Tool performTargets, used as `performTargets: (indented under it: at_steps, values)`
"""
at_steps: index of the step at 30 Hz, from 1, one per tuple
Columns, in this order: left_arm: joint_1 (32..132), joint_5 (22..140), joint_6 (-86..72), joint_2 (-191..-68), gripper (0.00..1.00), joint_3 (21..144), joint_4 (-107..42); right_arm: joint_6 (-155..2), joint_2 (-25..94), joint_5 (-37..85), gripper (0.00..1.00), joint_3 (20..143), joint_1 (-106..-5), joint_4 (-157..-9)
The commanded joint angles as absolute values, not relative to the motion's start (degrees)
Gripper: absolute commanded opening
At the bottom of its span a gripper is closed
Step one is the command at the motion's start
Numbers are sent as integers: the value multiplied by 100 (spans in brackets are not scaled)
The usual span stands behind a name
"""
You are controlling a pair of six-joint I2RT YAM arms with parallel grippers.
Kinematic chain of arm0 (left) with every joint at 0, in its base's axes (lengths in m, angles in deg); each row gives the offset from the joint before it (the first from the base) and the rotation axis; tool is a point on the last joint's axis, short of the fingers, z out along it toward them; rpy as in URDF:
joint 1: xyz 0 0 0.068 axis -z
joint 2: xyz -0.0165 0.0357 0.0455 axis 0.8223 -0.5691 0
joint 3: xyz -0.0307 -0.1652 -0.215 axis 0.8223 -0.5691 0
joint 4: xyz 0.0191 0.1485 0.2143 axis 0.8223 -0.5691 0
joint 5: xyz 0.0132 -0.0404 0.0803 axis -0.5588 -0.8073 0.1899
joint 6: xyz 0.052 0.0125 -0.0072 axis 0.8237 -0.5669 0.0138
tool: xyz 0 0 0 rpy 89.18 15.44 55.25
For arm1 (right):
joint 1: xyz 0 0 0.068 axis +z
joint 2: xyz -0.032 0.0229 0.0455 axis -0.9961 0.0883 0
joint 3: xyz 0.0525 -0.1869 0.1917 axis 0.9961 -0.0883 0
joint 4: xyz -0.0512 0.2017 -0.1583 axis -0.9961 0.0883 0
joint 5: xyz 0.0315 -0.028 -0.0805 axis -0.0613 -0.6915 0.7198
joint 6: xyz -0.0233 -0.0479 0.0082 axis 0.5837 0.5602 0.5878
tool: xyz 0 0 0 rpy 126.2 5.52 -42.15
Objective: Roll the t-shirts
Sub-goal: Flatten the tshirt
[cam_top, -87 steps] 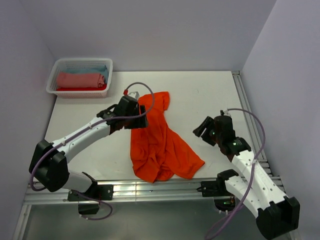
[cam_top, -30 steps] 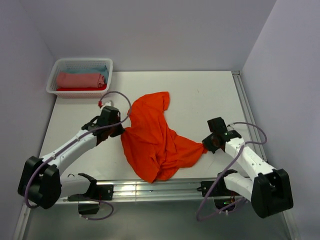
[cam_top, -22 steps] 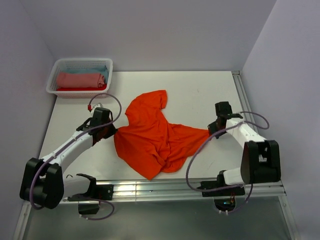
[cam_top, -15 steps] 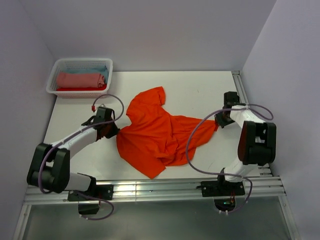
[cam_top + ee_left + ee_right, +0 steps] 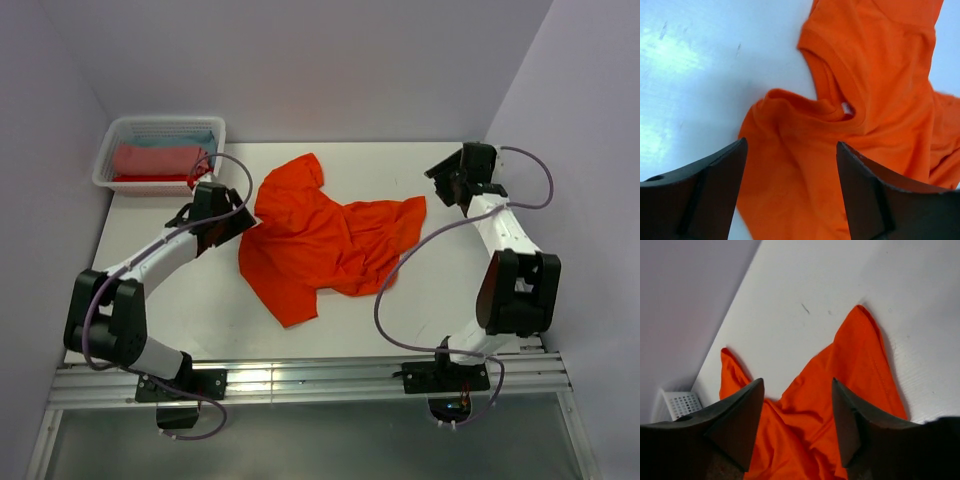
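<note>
The bright orange short-sleeved cloth t-shirt (image 5: 320, 245) lies flat but wrinkled, spread sideways on the white tabletop (image 5: 420, 310). The left pincer (image 5: 242, 222), fingers spread and empty, sits at its collar edge. The right pincer (image 5: 447, 182), likewise spread and empty, is just beside its far-right corner.

The t-shirt (image 5: 320, 240) lies spread across the middle of the table (image 5: 400, 310). The left end effector (image 5: 240, 222) is at its left edge, and the right end effector (image 5: 443, 182) is just beyond its right corner, near the table's far right. The basket (image 5: 157, 186) in the far-left corner holds the rolled t-shirts (image 5: 155, 160).
</note>
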State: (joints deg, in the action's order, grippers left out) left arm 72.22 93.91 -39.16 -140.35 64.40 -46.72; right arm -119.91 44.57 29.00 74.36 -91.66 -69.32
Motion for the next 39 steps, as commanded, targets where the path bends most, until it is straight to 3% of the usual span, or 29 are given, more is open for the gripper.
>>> performTargets:
  at_steps: [1,3,5,10,19,30,35,39]
  values:
    - [7219,9421,-3857,-13397,78,6047,-4633,-11538,3670,2941,62,6929,-9109,-6715]
    - [7332,9569,-3936,-13099,78,5898,-4782,-11529,3247,3055,53,6524,-8987,-6645]
    - [7490,9658,-3997,-12896,77,5818,-5028,-11563,2632,3143,51,5961,-8846,-6513]
    - [8342,9710,-4235,-12211,75,5414,-5240,-11652,1646,2766,53,4548,-8268,-6469]
    - [9802,9772,-5042,-11454,70,4632,-5644,-11608,803,2757,56,3307,-7307,-6583]
    - [10558,9799,-5729,-11946,63,3920,-5390,-11862,871,2808,57,3015,-6492,-7014]
    - [10576,10097,-5554,-12384,45,4076,-5284,-11863,1074,2906,56,3059,-6252,-7145]
    - [10576,10343,-5483,-12903,43,4402,-5337,-11880,1083,2880,55,3015,-6217,-7250]
